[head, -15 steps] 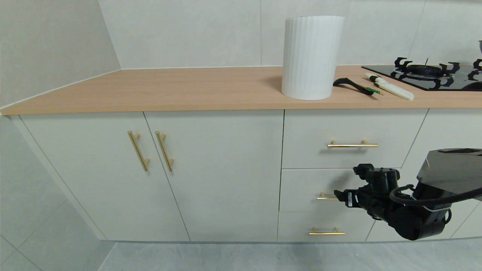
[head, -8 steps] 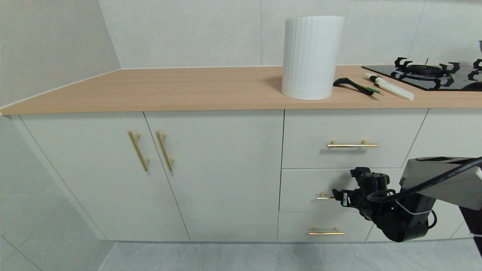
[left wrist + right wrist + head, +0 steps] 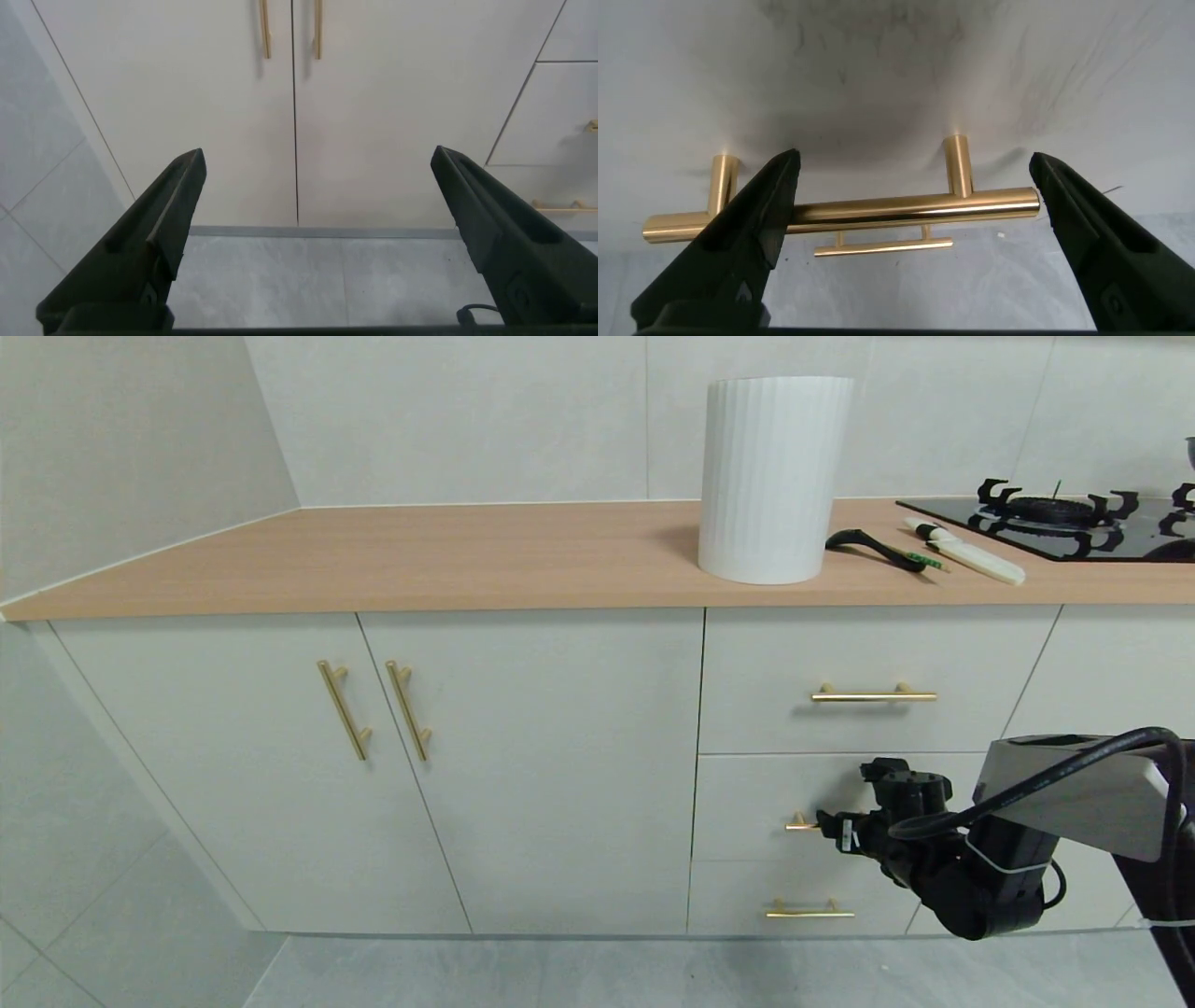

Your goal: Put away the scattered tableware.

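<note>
The right gripper (image 3: 911, 177) is held with its fingers spread wide in front of the middle drawer of the cabinet. The brass handle (image 3: 878, 213) of that drawer is seen lying across the gap between the two fingers; whether it is touched cannot be told. Below it, the lower drawer handle (image 3: 882, 246) is seen, and above it the top drawer handle (image 3: 873, 695). The left gripper (image 3: 318, 163) is likewise held open and grips nothing, and is faced toward the double cabinet doors (image 3: 297, 112) and the grey floor (image 3: 308, 280). The tableware is found well apart from both grippers, up on the wooden countertop (image 3: 467, 555): a black utensil (image 3: 873, 548) with a curved head is laid just beside a white utensil (image 3: 971, 556). Both are placed between a tall white ribbed container (image 3: 773, 476), which is stood upright, and the black gas hob (image 3: 1055, 527) at the countertop's right end.
</note>
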{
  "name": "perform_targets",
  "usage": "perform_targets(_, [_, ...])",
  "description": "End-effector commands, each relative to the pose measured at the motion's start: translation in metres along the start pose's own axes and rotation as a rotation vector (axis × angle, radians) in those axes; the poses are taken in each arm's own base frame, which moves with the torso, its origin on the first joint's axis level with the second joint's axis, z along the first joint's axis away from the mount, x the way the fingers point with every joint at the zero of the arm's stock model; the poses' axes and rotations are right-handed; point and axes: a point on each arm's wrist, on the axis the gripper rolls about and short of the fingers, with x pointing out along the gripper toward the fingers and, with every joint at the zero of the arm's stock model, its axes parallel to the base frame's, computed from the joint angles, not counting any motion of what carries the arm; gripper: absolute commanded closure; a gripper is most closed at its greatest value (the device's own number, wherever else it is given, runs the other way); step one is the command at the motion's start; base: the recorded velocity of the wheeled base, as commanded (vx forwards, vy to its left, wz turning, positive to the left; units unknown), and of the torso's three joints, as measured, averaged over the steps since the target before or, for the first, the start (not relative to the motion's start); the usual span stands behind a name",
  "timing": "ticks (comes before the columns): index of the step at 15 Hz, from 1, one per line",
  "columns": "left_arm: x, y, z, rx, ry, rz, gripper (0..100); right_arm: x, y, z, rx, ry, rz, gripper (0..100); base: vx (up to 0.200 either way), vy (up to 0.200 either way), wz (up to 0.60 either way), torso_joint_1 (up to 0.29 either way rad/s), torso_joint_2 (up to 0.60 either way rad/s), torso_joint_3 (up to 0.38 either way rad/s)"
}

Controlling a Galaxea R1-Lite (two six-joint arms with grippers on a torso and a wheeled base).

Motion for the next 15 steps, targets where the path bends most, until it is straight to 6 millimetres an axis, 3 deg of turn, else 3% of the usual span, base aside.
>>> perform_targets(1, [0.000,0.000,0.000,0.000,0.001,0.000,0,-0.001,-0.001,-0.005,-0.006,0.019,-0.001,0,0.000,0.000,0.00,0.000,0.00,0.000])
perform_targets(13, [0.000,0.000,0.000,0.000,0.001,0.000,0,-0.010,-0.004,-0.011,-0.034,0.059,-0.006,0,0.000,0.000,0.00,0.000,0.00,0.000])
perform_targets(15, [0.000,0.000,0.000,0.000,0.002,0.000,0,-0.023,-0.006,-0.008,-0.075,0.081,0.000,0,0.000,0.000,0.00,0.000,0.00,0.000])
